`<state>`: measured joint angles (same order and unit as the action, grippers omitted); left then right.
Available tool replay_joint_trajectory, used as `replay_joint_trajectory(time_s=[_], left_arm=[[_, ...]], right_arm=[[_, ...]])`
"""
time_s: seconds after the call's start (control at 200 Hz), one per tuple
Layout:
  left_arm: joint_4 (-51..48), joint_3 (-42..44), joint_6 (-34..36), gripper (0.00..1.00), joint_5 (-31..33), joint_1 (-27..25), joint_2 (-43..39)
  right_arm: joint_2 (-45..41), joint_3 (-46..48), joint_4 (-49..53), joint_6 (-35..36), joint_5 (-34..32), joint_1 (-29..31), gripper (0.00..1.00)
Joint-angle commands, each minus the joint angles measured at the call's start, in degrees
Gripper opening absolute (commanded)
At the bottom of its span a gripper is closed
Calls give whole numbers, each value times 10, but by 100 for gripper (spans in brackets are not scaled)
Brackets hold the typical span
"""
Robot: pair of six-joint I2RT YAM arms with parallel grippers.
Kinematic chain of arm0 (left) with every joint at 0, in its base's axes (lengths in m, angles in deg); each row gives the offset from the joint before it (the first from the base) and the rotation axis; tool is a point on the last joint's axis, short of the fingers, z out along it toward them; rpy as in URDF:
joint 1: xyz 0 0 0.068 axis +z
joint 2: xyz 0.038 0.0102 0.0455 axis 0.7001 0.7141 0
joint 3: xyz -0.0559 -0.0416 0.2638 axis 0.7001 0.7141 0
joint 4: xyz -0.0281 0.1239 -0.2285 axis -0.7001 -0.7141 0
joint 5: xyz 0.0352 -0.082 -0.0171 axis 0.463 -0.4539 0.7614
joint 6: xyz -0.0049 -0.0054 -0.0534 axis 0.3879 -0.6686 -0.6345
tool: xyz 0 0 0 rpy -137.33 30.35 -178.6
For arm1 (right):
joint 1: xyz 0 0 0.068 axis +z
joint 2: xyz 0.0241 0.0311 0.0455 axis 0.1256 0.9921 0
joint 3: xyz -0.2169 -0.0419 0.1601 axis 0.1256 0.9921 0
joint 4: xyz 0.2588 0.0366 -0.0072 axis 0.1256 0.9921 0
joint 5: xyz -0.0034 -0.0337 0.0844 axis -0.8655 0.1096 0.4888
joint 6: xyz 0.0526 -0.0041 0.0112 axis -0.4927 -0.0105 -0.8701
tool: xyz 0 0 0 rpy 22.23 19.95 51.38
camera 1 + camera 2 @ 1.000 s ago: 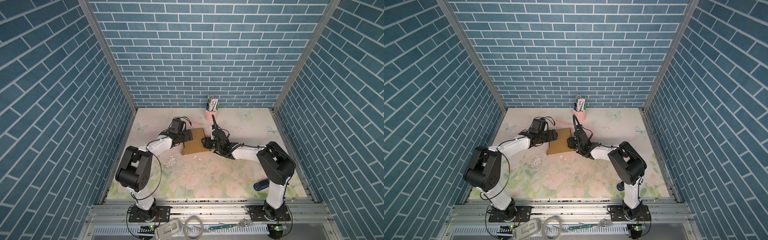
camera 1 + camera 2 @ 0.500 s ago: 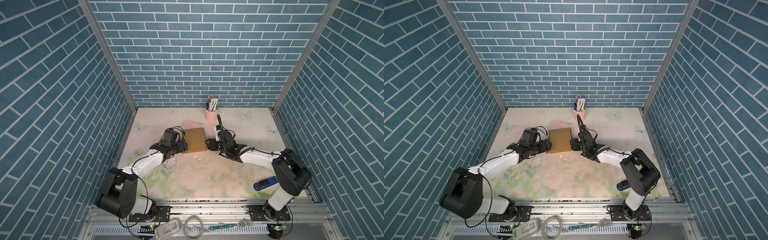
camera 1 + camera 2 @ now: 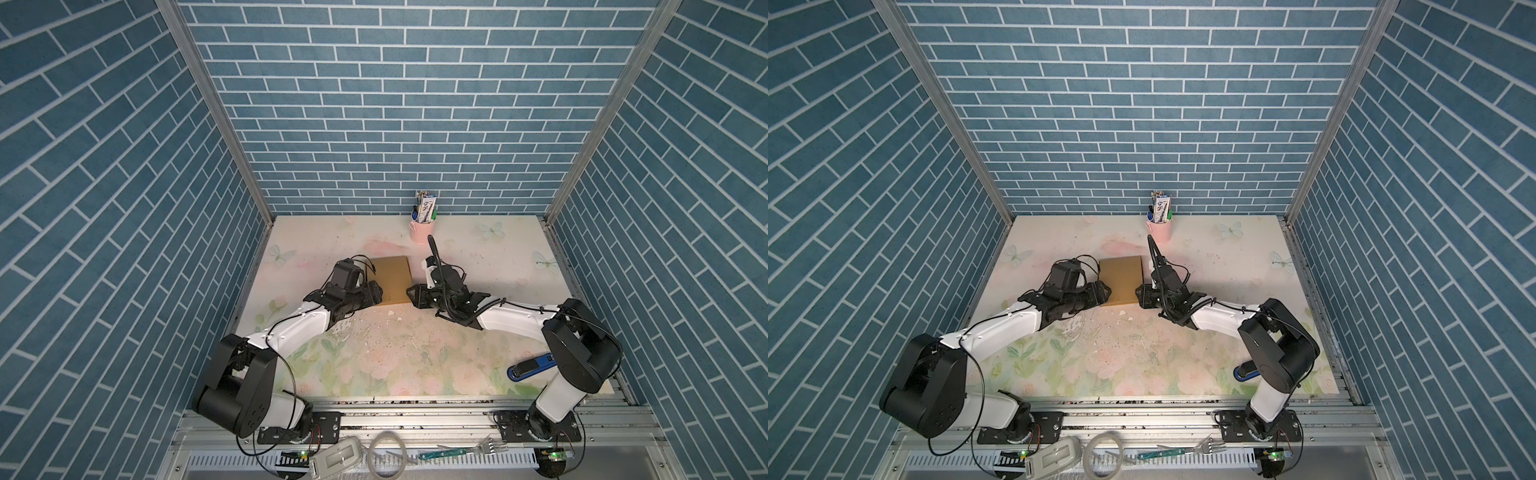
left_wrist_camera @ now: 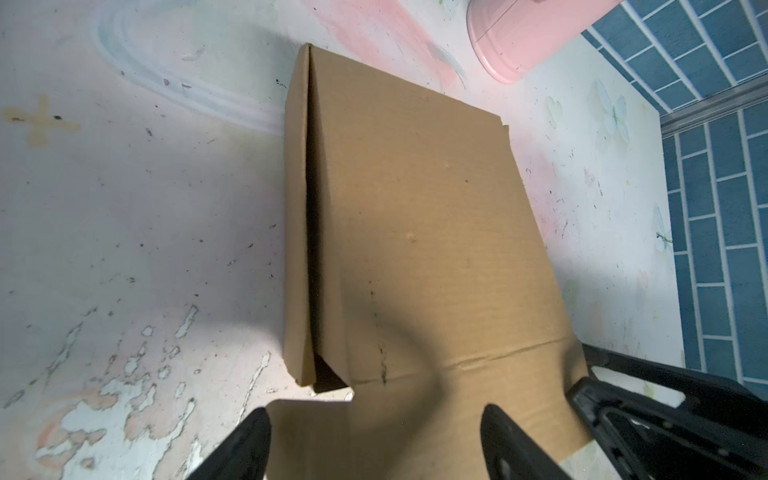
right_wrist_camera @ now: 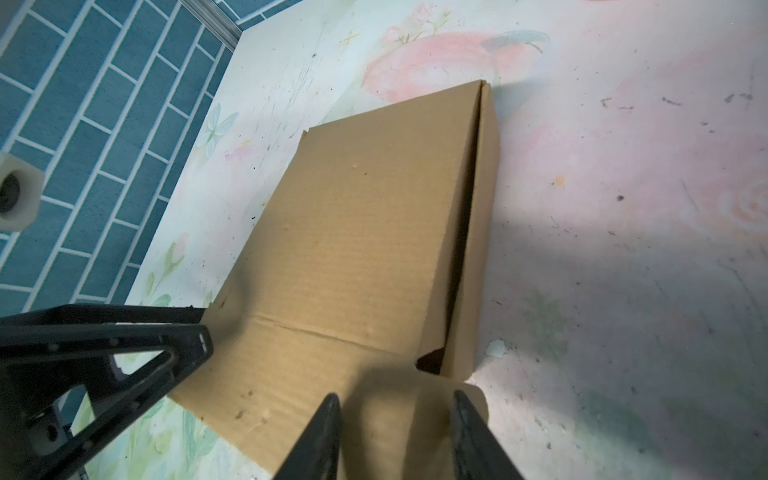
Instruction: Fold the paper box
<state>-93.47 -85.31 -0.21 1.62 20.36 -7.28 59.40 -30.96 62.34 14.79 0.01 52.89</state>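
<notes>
Left fingers (image 4: 245, 436) spread wide above the near flap, gripping nothing | right fingers (image 5: 320, 432) apart astride the flap's corner tab, pinch cannot be told | paper box (image 3: 390, 278) still lies flat on the desk (image 3: 478, 257), between both arms | near flap untucked, judged the remaining fold

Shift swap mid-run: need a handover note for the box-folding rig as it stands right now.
Left pincer: open, over the near-left corner of the paper box.
Right pincer: open, over the near-right corner.
Box: lies flat on the table, in front of the pink cup.
Done: panels folded into a shallow, closed-looking shape.
Left: near flap lies flat, not yet folded; both side seams gape.
</notes>
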Motion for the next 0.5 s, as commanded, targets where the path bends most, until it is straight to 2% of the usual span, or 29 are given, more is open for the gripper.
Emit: replay_joint_trajectory(time_s=[0.0, 0.215, 0.495], left_arm=[[17, 10, -7, 80, -3, -6, 8], [33, 14, -14, 74, -5, -19, 18], [34, 12, -13, 71, 0, -29, 19]], right_arm=[[3, 8, -11, -28, 5, 3, 42], [1, 14, -19, -43, 5, 4, 38], [4, 18, -29, -65, 29, 5, 34]])
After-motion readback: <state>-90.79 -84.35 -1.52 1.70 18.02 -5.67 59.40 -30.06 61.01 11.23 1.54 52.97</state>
